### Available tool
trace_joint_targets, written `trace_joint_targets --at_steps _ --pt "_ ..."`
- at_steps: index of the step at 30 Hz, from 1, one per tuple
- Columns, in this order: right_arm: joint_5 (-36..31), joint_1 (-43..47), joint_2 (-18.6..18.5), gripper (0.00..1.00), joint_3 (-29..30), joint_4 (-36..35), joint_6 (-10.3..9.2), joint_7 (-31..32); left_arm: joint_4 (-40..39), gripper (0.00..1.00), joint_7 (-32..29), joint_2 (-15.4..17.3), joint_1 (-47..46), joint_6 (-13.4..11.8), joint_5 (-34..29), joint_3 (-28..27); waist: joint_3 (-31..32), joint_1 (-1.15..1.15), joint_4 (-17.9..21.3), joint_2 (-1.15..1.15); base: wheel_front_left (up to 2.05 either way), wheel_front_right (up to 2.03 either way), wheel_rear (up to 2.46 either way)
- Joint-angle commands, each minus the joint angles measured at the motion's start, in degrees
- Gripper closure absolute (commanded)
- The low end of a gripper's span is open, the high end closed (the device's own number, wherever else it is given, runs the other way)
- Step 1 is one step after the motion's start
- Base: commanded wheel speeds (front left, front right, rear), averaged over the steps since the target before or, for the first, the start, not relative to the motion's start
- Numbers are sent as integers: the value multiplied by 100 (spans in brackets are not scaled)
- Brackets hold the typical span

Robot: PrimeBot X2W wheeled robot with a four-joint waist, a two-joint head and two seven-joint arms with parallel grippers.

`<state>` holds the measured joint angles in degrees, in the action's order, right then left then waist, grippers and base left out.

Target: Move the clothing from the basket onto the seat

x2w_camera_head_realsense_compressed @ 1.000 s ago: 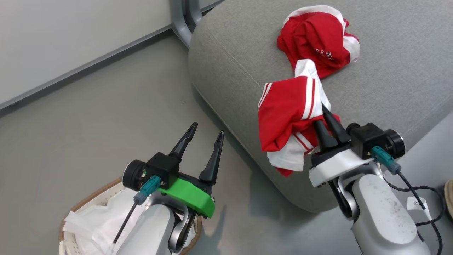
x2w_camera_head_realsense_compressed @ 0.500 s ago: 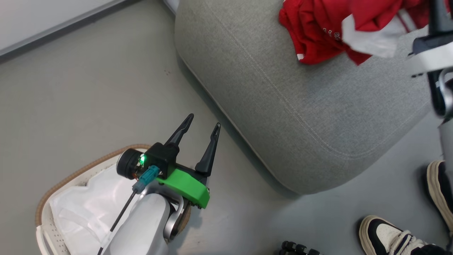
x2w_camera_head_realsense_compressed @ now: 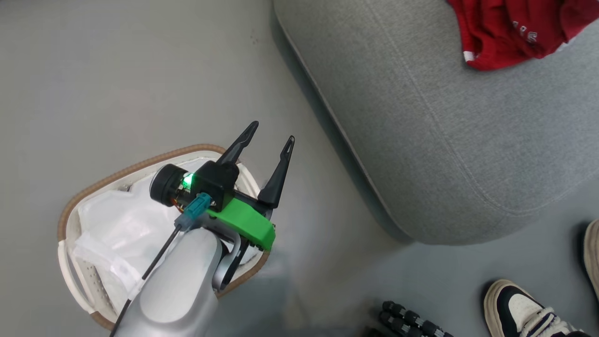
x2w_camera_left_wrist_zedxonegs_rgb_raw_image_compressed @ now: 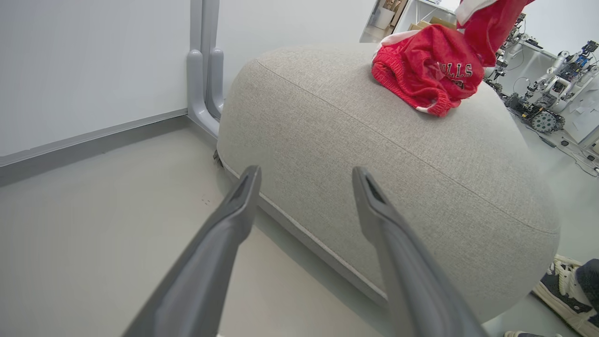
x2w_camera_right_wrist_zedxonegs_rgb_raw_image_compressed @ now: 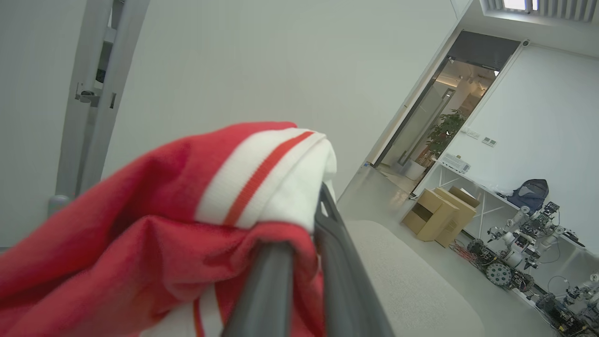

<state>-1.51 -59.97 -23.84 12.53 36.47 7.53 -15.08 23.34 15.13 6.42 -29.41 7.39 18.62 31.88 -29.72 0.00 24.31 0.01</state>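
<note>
A red garment (x2w_camera_head_realsense_compressed: 510,32) of soft fabric, printed with white letters, was seen crumpled at the upper right of the head view, lying on the sofa (x2w_camera_head_realsense_compressed: 444,140). The sofa was covered in coarse, light grey woven cloth, with rounded edges and a stitched seam curved across its top.

A second, striped garment (x2w_camera_right_wrist_zedxonegs_rgb_raw_image_compressed: 164,224), red with a broad white band and a thin red line through it, was draped across the lower left of the right wrist view. It was pinched between the right fingers (x2w_camera_right_wrist_zedxonegs_rgb_raw_image_compressed: 339,267), which were pressed nearly together on a fold of the cloth. In the left wrist view it was seen hanging at the upper right, above the sofa.

The left fingers (x2w_camera_head_realsense_compressed: 280,171), long, dark and tapered, were spread wide with nothing between them, just above the basket (x2w_camera_head_realsense_compressed: 140,164) at the lower left of the head view. The basket was oval, of white perforated plastic with a brown woven-look rim, and a crumpled white liner (x2w_camera_head_realsense_compressed: 117,224) lay inside it.

The basket was stood on a smooth, matt grey floor (x2w_camera_head_realsense_compressed: 117,70), near the sofa. A plain white wall (x2w_camera_left_wrist_zedxonegs_rgb_raw_image_compressed: 93,61) with a grey skirting strip was seen behind. A person's black-and-white shoe (x2w_camera_head_realsense_compressed: 519,309) was placed at the lower right. Cardboard boxes (x2w_camera_right_wrist_zedxonegs_rgb_raw_image_compressed: 442,213) and a potted plant (x2w_camera_right_wrist_zedxonegs_rgb_raw_image_compressed: 444,131) were seen beside a dark-framed doorway.
</note>
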Motion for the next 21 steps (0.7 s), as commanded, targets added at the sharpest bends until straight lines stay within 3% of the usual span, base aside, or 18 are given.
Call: trace_joint_targets --at_steps 1,10,17,18,19,20,21 --pt "-107 -73 -21 100 97 136 -8 -11 5 0 2 55 -156 15 35 18 -422 0 -417 -1 0 0 0" --pt "-890 -52 265 100 1091 1125 -8 -11 -125 0 2 65 -433 15 44 88 -909 0 -872 -1 0 0 0" --pt "-1237 260 657 100 1449 1312 -8 -11 -110 0 2 100 -323 15 66 10 -944 0 -968 -1 0 0 0" --pt "-1289 324 710 90 1510 1377 -8 -10 -96 0 2 95 -295 16 71 3 -919 0 -964 -1 0 0 0" --pt "-1340 367 749 58 1532 1432 -8 -10 -84 0 2 87 -276 16 84 0 -893 0 -962 -1 0 0 0" --pt "-1344 381 798 17 1574 1460 -8 -10 -63 0 2 75 -257 16 100 -4 -857 0 -960 -1 0 0 0" --pt "-1334 412 818 0 1612 1435 -8 -10 -39 0 2 66 -247 16 108 -2 -828 0 -955 -1 0 0 0"
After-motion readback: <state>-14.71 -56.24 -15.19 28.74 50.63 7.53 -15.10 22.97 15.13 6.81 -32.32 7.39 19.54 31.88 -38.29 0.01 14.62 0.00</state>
